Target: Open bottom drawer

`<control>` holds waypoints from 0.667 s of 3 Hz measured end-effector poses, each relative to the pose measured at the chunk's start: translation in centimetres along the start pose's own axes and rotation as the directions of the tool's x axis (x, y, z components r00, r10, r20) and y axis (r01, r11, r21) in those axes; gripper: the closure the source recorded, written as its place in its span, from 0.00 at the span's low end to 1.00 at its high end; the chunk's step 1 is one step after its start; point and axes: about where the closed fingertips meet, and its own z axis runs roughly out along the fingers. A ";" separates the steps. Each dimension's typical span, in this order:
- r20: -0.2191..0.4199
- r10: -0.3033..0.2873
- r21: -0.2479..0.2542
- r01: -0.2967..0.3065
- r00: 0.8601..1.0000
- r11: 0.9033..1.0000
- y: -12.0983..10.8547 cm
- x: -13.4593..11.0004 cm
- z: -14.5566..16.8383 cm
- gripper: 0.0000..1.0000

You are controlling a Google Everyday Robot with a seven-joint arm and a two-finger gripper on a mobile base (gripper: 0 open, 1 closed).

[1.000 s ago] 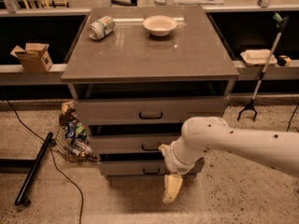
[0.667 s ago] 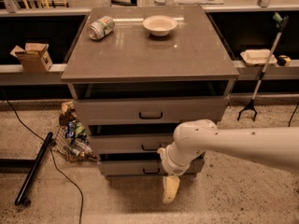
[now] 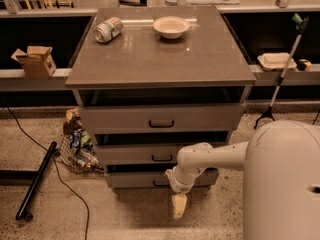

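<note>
Gripper hangs low before the cabinet, pointing down at the floor, just below and in front of the bottom drawer. It shows as one pale tapered shape under the wrist. Open or closed: open. Contact with the drawer front: cannot tell from this angle.

Arm comes in from the right and crosses the right part of the bottom drawer and the right part of the middle drawer. The wrist covers the right end of the bottom drawer's handle, so only the left part of the black loop shows. Body fills the lower right corner, cut off by the right and bottom edges, and hides the floor behind it.

Bottom drawer: lowest of three grey fronts, under a dark gap below the middle drawer. How far out it stands cannot be judged. Top drawer is in full view, handle centred.

Cabinet top: can on its side at rear left, bowl at rear centre, well apart.

Left: box on the ledge; bag of mixed litter against the cabinet's side, contents unreadable; black pole lying on the floor, a cable crossing beside it.

Right: grabber leaning on the ledge; white tray behind it, and a small item at its right too small to name.
</note>
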 end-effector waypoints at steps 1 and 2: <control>-0.008 0.012 -0.004 -0.012 1.000 1.000 -0.2 0.6 0.6 0.00; -0.048 0.045 -0.012 -0.046 0.998 0.999 -1.4 3.3 3.5 0.00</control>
